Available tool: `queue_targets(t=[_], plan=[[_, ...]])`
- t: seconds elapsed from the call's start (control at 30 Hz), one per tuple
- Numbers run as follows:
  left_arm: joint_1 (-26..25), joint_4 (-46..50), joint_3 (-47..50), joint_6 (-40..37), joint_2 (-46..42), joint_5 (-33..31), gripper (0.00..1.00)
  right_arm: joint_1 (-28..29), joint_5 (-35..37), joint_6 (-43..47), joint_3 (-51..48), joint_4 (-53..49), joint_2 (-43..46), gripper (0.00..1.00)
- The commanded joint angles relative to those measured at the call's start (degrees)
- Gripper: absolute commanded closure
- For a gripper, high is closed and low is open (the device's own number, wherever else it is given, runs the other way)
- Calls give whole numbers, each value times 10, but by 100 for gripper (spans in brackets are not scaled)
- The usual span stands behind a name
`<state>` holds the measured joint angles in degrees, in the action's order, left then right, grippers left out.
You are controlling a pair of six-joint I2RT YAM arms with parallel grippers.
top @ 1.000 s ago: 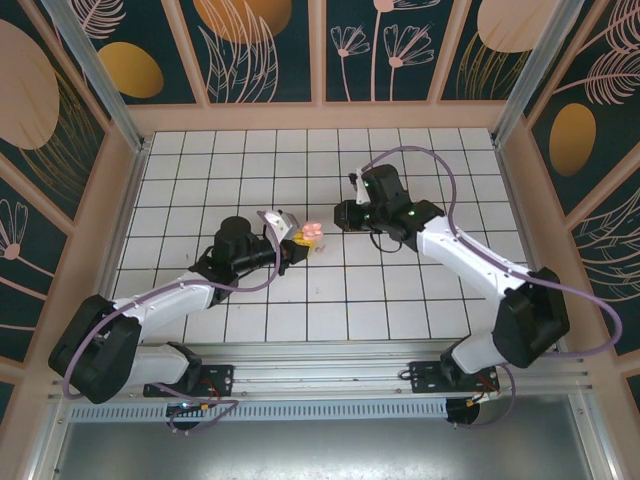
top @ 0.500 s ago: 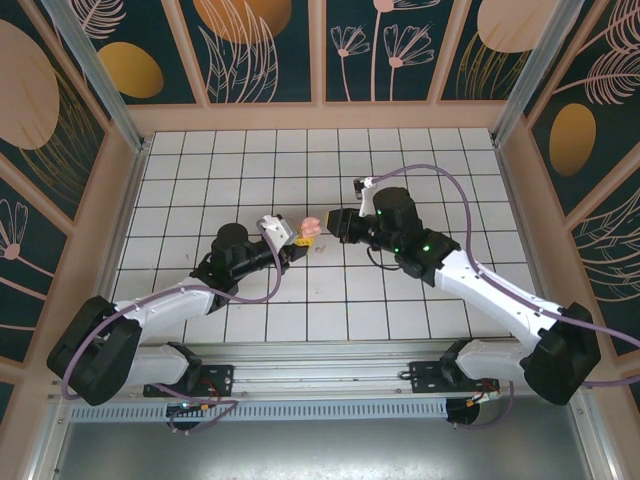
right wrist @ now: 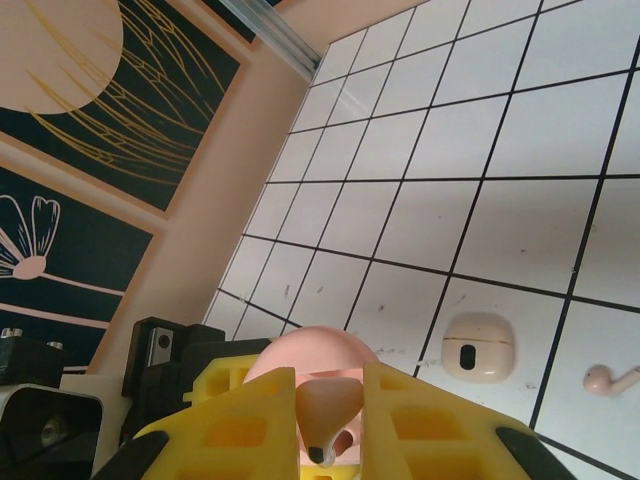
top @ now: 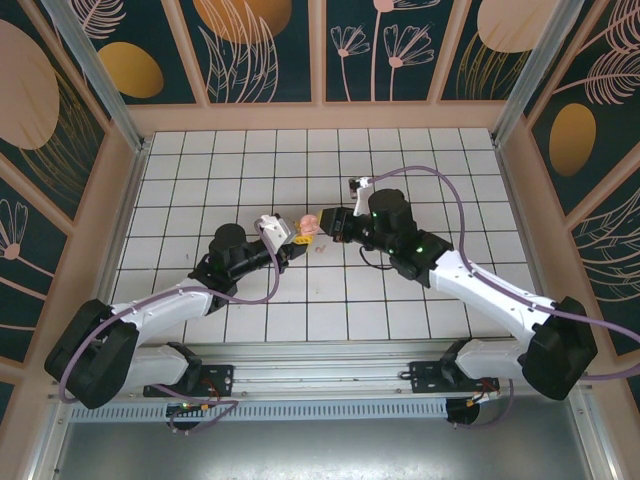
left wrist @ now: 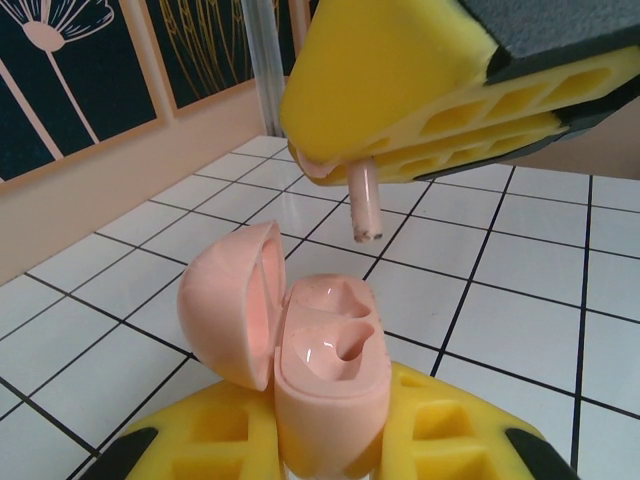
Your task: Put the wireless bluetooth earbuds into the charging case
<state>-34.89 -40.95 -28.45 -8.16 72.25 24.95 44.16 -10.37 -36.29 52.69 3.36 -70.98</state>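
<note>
- The right gripper (right wrist: 325, 405) has its jaws narrowed on 1 earbud (left wrist: 365, 200), whose stem pokes down out of the yellow pads
- The left gripper (top: 292, 233) pinches the charging case (left wrist: 330, 375) by its lower body; the case appears raised off the tiled floor (left wrist: 520, 260), with its lid (left wrist: 230, 305) swung open to one side
- The stem tip hangs just above the open case and apart from it, so this earbud is not yet seated
- Both sockets (left wrist: 335, 340) look empty, so I judge 0 of 2 earbuds are in
- The second earbud (right wrist: 610, 378) lies on a tile, well apart from both grippers; near it rests a closed pale rounded box (right wrist: 478, 347) with a dark spot, and I cannot tell what it is
- Left to do, as I judge: seat this earbud, fetch and seat the other, shut the lid
</note>
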Motion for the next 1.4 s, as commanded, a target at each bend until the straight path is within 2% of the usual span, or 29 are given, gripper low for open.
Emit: queue_targets(t=[0.0, 0.63, 1.37], plan=[[-5, -26, 1, -6, -13, -5, 90, 7, 11, -10, -3, 28, -10, 82], [-4, -27, -1, -2, -25, -21, 90, 26, 21, -12, 3, 23, -33, 82], [-5, -19, -8, 0, -21, -24, 90, 37, 98, -10, -1, 69, 8, 82]])
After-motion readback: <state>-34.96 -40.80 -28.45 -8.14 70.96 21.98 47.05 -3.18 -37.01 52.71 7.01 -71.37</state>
